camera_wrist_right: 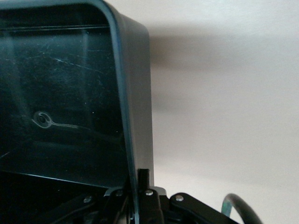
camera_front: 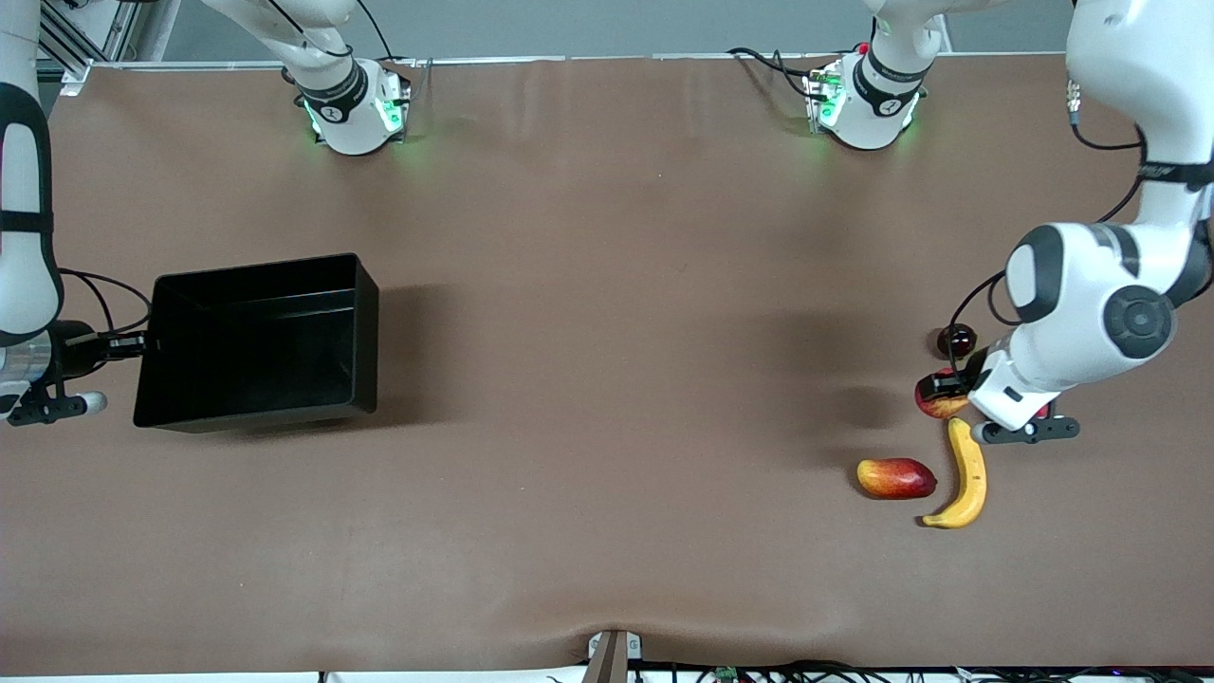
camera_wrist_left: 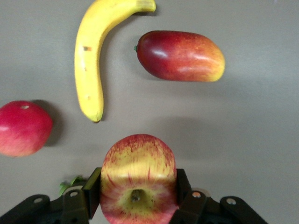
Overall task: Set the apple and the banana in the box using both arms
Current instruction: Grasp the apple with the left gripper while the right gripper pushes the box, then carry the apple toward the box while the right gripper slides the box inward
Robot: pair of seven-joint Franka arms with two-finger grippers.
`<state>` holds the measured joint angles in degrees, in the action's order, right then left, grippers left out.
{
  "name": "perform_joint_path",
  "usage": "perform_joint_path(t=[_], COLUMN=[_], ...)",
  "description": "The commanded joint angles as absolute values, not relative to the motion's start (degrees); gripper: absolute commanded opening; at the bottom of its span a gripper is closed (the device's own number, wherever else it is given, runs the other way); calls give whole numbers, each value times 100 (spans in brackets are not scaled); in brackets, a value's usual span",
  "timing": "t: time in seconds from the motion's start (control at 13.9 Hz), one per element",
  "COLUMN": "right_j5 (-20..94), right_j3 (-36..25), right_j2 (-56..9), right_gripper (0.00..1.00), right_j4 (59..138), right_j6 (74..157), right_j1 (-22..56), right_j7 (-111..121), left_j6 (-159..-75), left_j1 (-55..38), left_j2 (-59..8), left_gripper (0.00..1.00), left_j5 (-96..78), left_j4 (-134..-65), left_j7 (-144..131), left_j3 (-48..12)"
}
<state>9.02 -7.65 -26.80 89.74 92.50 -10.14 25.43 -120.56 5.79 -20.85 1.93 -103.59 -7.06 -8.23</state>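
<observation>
The apple (camera_wrist_left: 137,173), red with yellow streaks, sits between the fingers of my left gripper (camera_wrist_left: 138,189), which is shut on it low over the table at the left arm's end. In the front view the apple (camera_front: 939,407) peeks out from under that gripper (camera_front: 942,393). The yellow banana (camera_front: 969,474) lies just nearer the front camera than the apple; it also shows in the left wrist view (camera_wrist_left: 88,60). The black box (camera_front: 256,341) stands at the right arm's end. My right gripper (camera_front: 142,343) is shut on the box's end wall (camera_wrist_right: 133,116).
A red-yellow mango-like fruit (camera_front: 896,478) lies beside the banana and shows in the left wrist view (camera_wrist_left: 180,56). A red-pink round fruit (camera_wrist_left: 23,128) lies close to the apple, mostly hidden under the left hand in the front view. A dark round fruit (camera_front: 956,340) lies farther from the camera.
</observation>
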Motion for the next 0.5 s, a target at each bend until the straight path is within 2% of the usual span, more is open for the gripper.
perform_joint_path(t=[0.0, 0.22, 0.43], right_j5=[1343, 1406, 1835], right_j3=[-765, -765, -773], right_j2=[-2400, -2198, -2241], right_gripper=[0, 0, 0], right_j4=[9000, 9026, 9035], right_j6=[8694, 8604, 8902], right_j1=[-555, 549, 1413], right_j7=[1535, 390, -702], left_j6=[-11392, -10699, -10170], left_j1=[580, 545, 510], left_j2=[-1908, -1872, -1732], left_gripper=[0, 0, 0], left_j5=[246, 246, 194], left_j4=[-9959, -9424, -9071], left_j7=[-1018, -1274, -1781], left_j3=[-974, -1046, -1317])
